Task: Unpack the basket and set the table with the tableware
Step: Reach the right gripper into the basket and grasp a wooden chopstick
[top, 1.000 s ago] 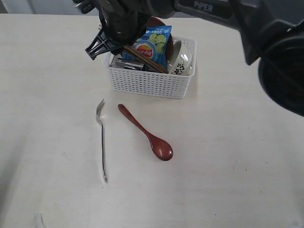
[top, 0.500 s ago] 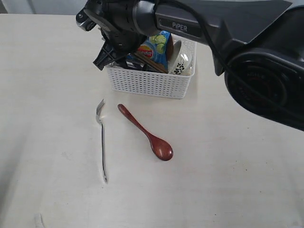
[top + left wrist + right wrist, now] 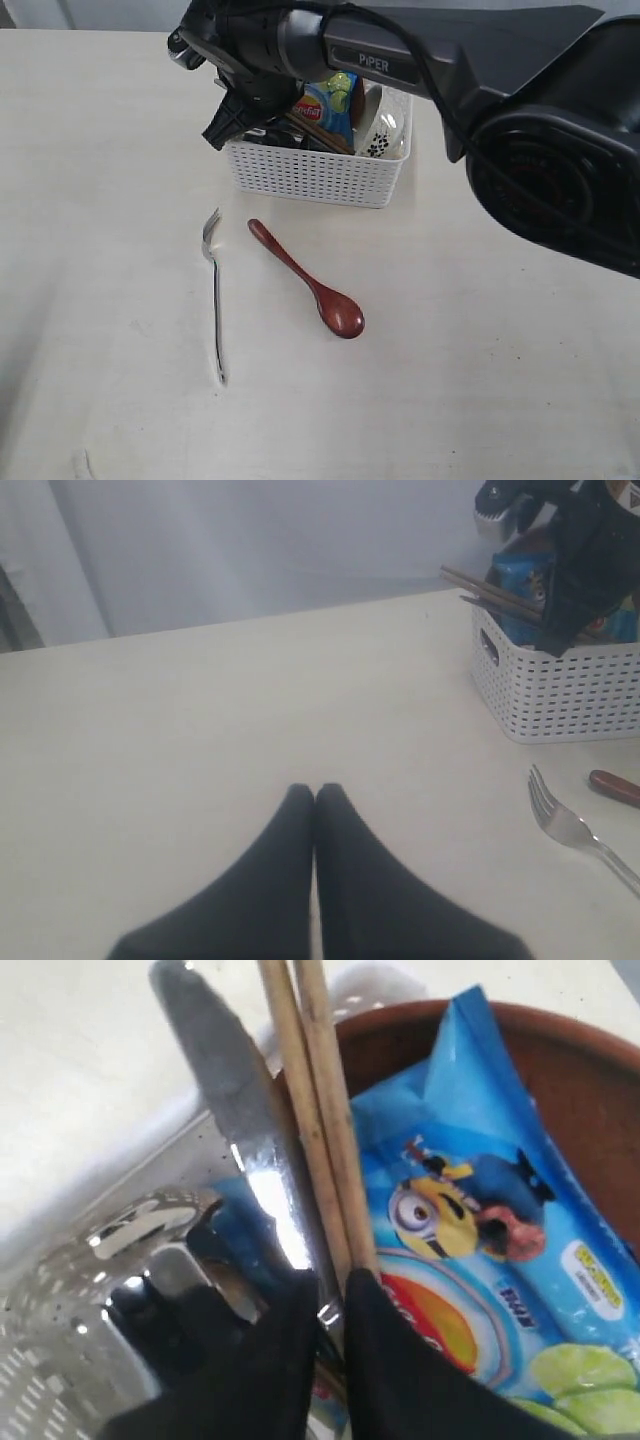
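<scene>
The white basket [image 3: 320, 175] stands at the back of the table [image 3: 480, 380]. My right gripper [image 3: 333, 1285] reaches into its left end, nearly shut by the two wooden chopsticks [image 3: 320, 1110], which lie at its fingertips. The steel knife [image 3: 225, 1070] lies right beside them, and a shiny steel cup [image 3: 130, 1240] sits below. The brown plate [image 3: 590, 1090] and the floral bowl [image 3: 385, 130] are still in the basket. A steel fork [image 3: 215, 290] and a dark red wooden spoon [image 3: 315, 285] lie on the table in front. My left gripper [image 3: 314, 792] hovers shut and empty over bare table.
A blue snack bag [image 3: 470, 1210] leans in the basket against the plate, touching the chopsticks. The right arm's dark bulk [image 3: 560, 150] fills the upper right of the exterior view. The table's far edge [image 3: 250, 620] meets a grey curtain.
My right gripper dropped lower into the basket's left end and closed from about half open to nearly shut by the chopsticks. Fork, spoon and left gripper stayed put.
</scene>
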